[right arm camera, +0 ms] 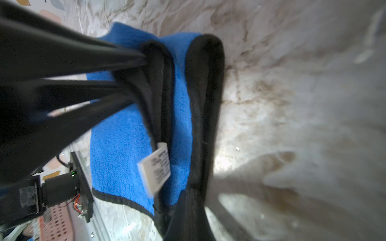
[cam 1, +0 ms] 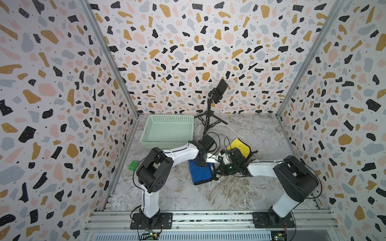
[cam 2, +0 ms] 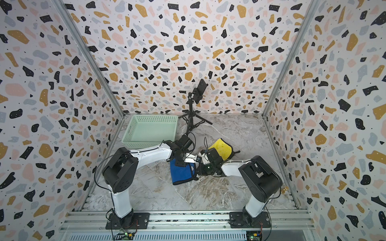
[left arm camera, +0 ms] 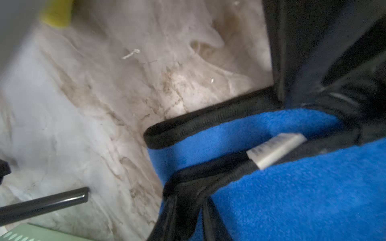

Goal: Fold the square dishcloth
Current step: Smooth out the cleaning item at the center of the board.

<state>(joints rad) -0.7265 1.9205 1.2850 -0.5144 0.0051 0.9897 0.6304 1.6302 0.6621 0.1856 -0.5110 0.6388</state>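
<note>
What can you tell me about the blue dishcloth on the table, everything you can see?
The blue dishcloth is fleecy fabric with a black stitched hem and a white care label. It lies folded over around the middle of the marbled tabletop, layers doubled, edges not lined up. The right pincer is shut on its hem; the left pincer stands at the folded hem with fingers apart.

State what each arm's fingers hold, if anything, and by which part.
The right fingers pinch the blue square fleecy dishcloth by its black-bound edge. The left fingers stand parted at that edge, apparently gripping nothing.
</note>
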